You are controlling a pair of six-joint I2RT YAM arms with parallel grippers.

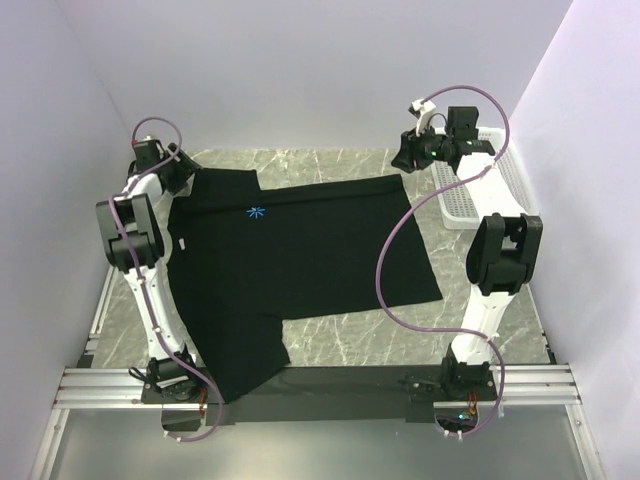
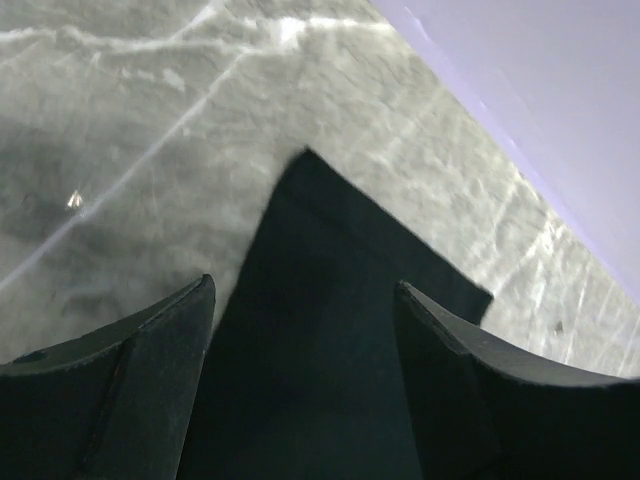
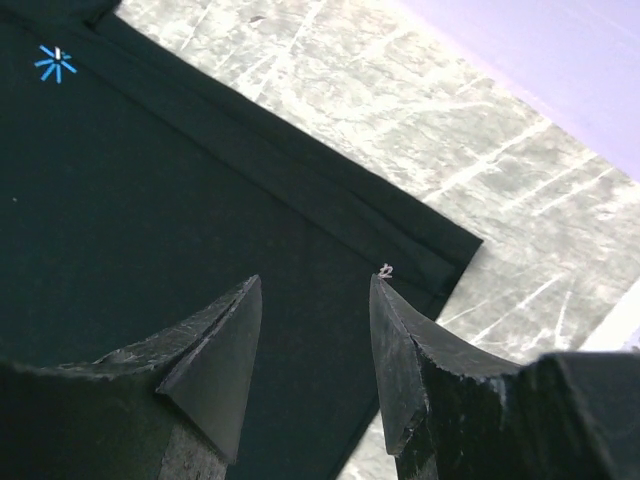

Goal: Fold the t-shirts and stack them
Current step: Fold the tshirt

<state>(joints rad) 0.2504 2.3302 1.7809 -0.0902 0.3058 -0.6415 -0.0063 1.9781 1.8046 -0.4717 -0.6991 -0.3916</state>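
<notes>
**Black shirt flat, end effectors open**

The floppy black cloth t-shirt [image 1: 300, 250] lies spread on the grey marbled surface [image 1: 350, 335]. The top view shows the white slatted basket [image 1: 462, 205], contents unclear. Wrist views show the left end effector [image 2: 305, 290] and right end effector [image 3: 315, 285] parted, empty, above shirt corners.

One t-shirt [image 1: 300, 250], one basket [image 1: 460, 210]

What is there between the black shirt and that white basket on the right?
Only a strip of bare marble table separates the t-shirt from the basket, with a purple cable looping above it. The top view shows this.
</notes>
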